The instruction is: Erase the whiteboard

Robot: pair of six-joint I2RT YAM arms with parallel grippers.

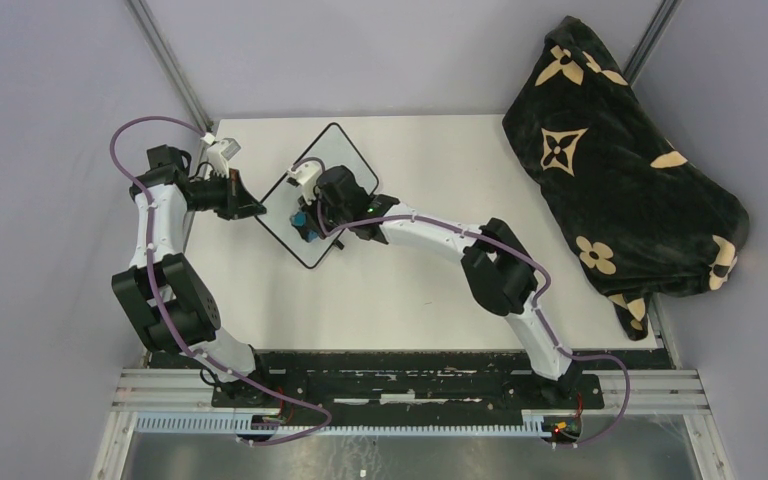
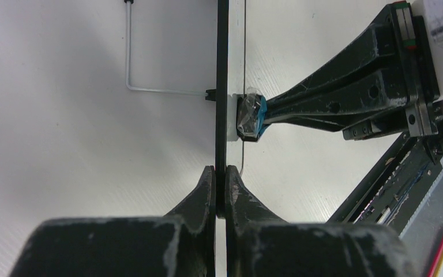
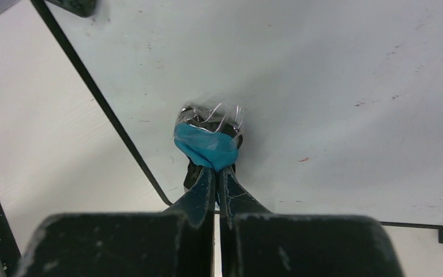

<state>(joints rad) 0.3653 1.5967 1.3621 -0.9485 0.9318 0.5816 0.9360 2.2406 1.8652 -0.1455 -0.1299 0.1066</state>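
Eraser (image 3: 206, 145) is pinched between the closed fingers of your right gripper (image 3: 216, 173), with its face pressed against the whiteboard (image 1: 345, 160). The board lies turned like a diamond toward the far left of the table (image 1: 440, 290). Your left gripper (image 2: 219, 176) is clamped on the board's black frame near its left corner, bracing it. The surface looks almost clean — only a few faint red specks (image 3: 303, 159) show to the right of the eraser.

The risks, as I judge them:
- You hold the eraser by a thin edge, so a hard sideways stroke could twist it out of the fingers.
- The left grip bites only a narrow strip of frame, so pressing too hard could lever the board and let it slide or tip.
- The eraser works close to the frame — overrun it and you wipe table, not board.

Keep your pressure light and stroke toward the specks.
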